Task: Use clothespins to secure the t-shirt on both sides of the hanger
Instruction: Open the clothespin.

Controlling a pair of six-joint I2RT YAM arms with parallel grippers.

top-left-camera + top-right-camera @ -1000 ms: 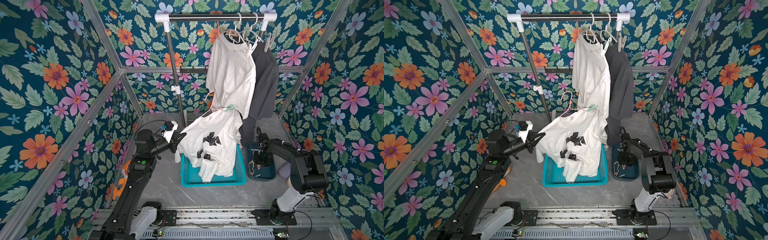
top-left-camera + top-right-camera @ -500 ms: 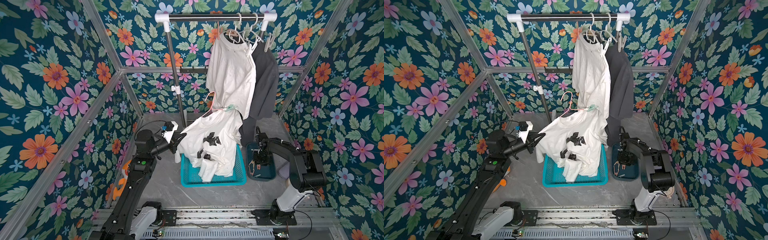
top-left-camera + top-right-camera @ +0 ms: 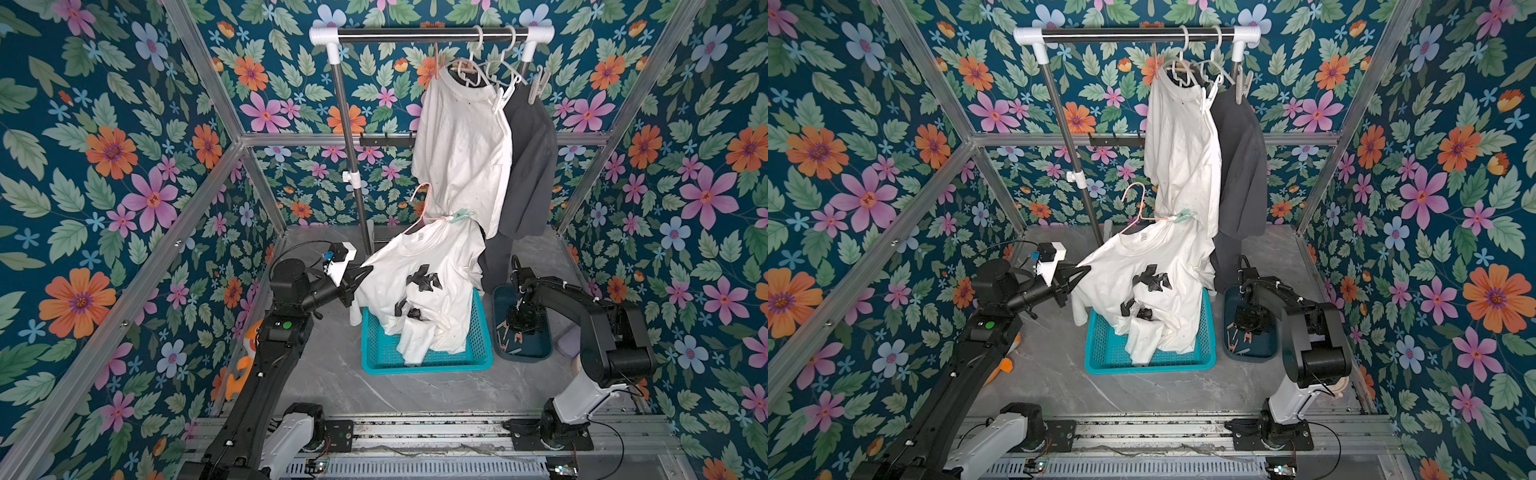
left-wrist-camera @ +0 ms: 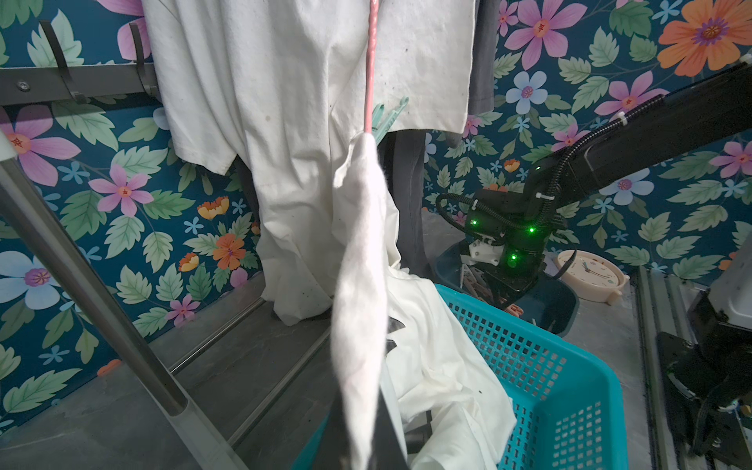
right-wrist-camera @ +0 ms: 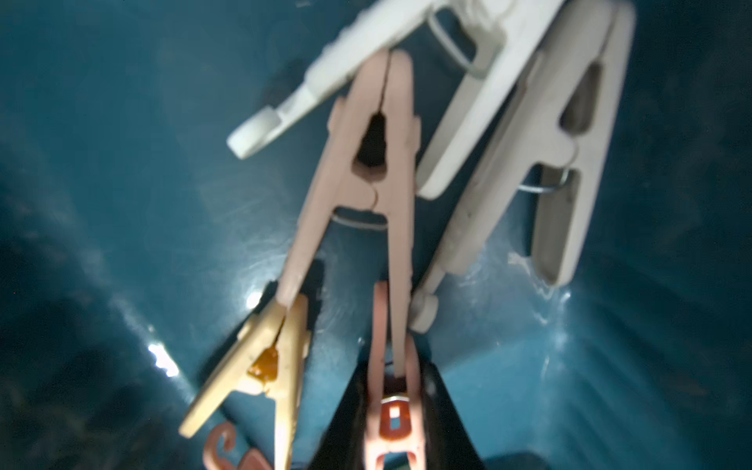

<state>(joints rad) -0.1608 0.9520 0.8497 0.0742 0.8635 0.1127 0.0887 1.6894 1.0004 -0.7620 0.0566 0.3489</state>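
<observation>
A white t-shirt [image 3: 432,257] [image 3: 1142,257] with black marks hangs on a pink hanger [image 3: 419,199] [image 3: 1133,195] and trails down into the basket. A mint clothespin [image 3: 459,215] [image 3: 1183,215] grips the right shoulder. My left gripper [image 3: 361,270] [image 3: 1084,270] [image 4: 362,431] is shut on the left shoulder fold [image 4: 362,285]. My right gripper [image 3: 519,322] [image 3: 1246,322] [image 5: 392,366] reaches down into the dark teal bin [image 3: 536,353] [image 5: 122,162]. It is shut on a pink clothespin [image 5: 392,407]. Loose clothespins lie round it: pink [image 5: 362,183], yellow [image 5: 260,366], white [image 5: 366,77] and grey [image 5: 541,162].
A teal mesh basket [image 3: 424,365] [image 3: 1150,365] [image 4: 569,386] stands at mid-floor. The rack's pole [image 3: 351,166] rises behind it. From the rail hang a white shirt [image 3: 461,141] and a dark grey garment [image 3: 532,166]. A clock [image 4: 590,272] lies beside the bin. An orange object [image 3: 241,365] sits by the left arm.
My right gripper's jaws have drawn in round the pink clothespin down in the bin. The left arm, hanger and t-shirt have stayed where they were.
</observation>
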